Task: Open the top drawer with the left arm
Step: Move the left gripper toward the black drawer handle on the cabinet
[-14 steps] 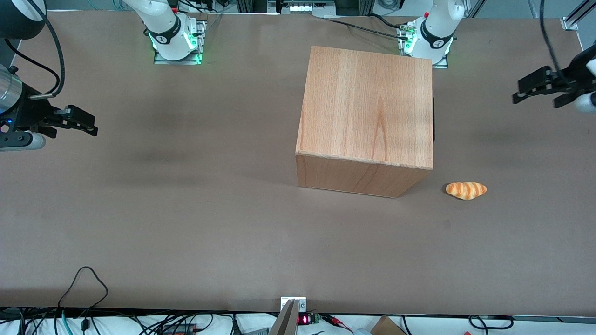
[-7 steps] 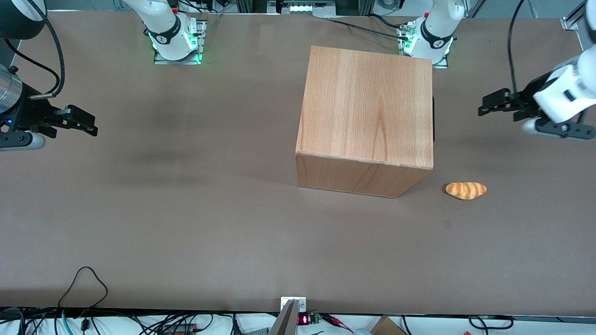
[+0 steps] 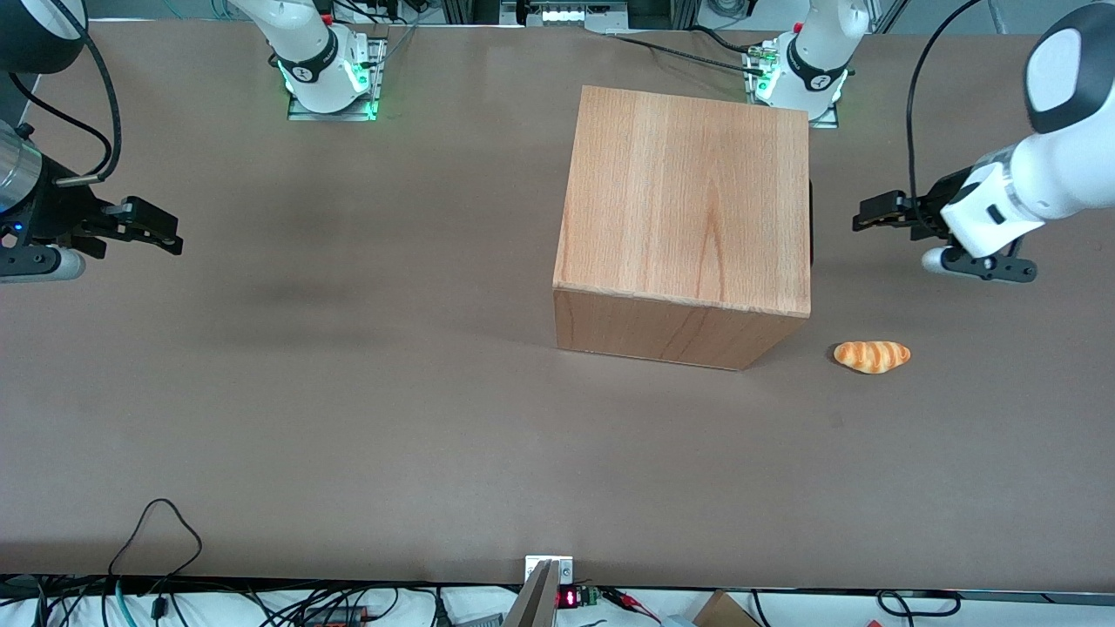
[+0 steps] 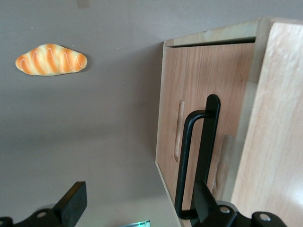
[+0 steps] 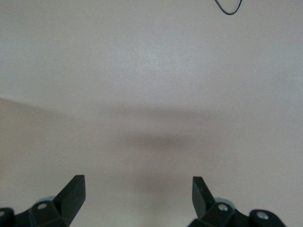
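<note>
Top drawer front [image 4: 189, 137], a flat light-wood panel with fine vertical grain and a black bent-rod handle [image 4: 196, 158] standing off it, sits flush and shut in the large plain wooden cabinet [image 3: 688, 209], a smooth square-edged box. It faces the working arm's end of the matte brown table [image 3: 348, 392], directly in front of the small black two-finger gripper [image 3: 871, 218]. That gripper, on the white left arm [image 3: 1019, 187] with its rounded black joint cap, hangs above the table near the drawer front, apart from the handle, fingers [image 4: 71, 203] spread wide. A glossy orange-and-cream striped bread roll [image 3: 872, 356], oval with tapered ends, lies on the table nearer the front camera than the gripper.
</note>
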Robot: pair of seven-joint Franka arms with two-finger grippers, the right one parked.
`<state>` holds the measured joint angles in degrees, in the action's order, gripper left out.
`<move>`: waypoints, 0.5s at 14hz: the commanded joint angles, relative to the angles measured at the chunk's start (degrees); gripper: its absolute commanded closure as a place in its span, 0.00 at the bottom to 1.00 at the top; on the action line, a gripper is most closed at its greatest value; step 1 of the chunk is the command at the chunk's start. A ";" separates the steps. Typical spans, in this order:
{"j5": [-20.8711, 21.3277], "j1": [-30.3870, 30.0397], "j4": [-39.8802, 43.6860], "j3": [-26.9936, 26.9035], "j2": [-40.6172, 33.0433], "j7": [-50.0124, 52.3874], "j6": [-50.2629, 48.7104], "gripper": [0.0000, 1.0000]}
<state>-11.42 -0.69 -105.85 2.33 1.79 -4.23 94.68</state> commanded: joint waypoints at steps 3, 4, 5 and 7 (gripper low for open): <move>-2.64 -0.10 -5.85 1.45 -1.35 -0.69 4.54 0.00; -2.73 -0.10 -6.73 1.63 -1.35 -0.69 5.42 0.00; -2.82 -0.10 -7.52 1.63 -1.35 -0.69 6.03 0.00; -2.82 -0.10 -8.49 1.72 -1.35 -0.69 7.00 0.00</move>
<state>-12.75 -0.68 -112.29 3.96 1.80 -4.23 100.12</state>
